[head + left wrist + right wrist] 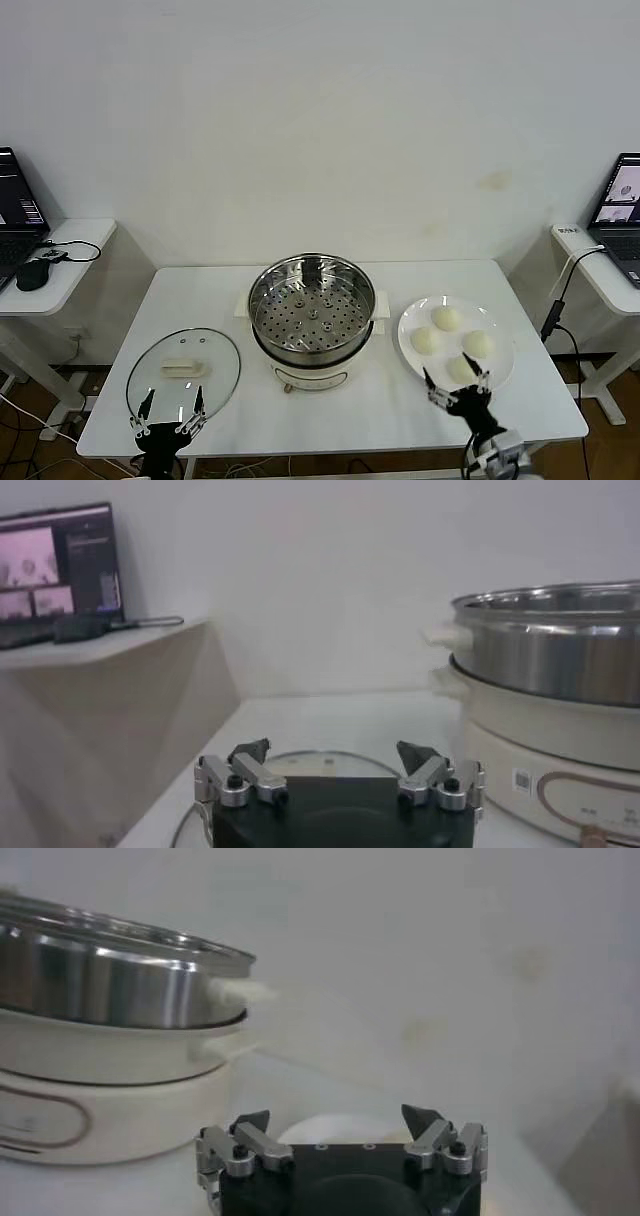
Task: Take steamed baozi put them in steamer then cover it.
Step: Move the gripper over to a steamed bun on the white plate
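The steamer [312, 305] stands mid-table, its steel basket empty and uncovered. Left of it the glass cover [184, 372] lies flat on the table, handle up. To the right, several steamed baozi [446, 319] rest on a white plate [470, 303]. My left gripper [173, 400] hangs open over the cover's near edge. My right gripper [456, 380] is open well above the table at the plate's near side. In the left wrist view, the left gripper [333, 750] holds nothing, with the cover [330, 765] below and the steamer [550, 650] beside. The right gripper [336, 1116] is empty too, near the steamer [110, 978].
A side table on the left carries a laptop [15, 200] and a mouse [33, 277]. Another laptop [620, 195] sits on a side table at the right, with a cable [560, 300] hanging by the table's right edge. Both grippers are near the table's front edge.
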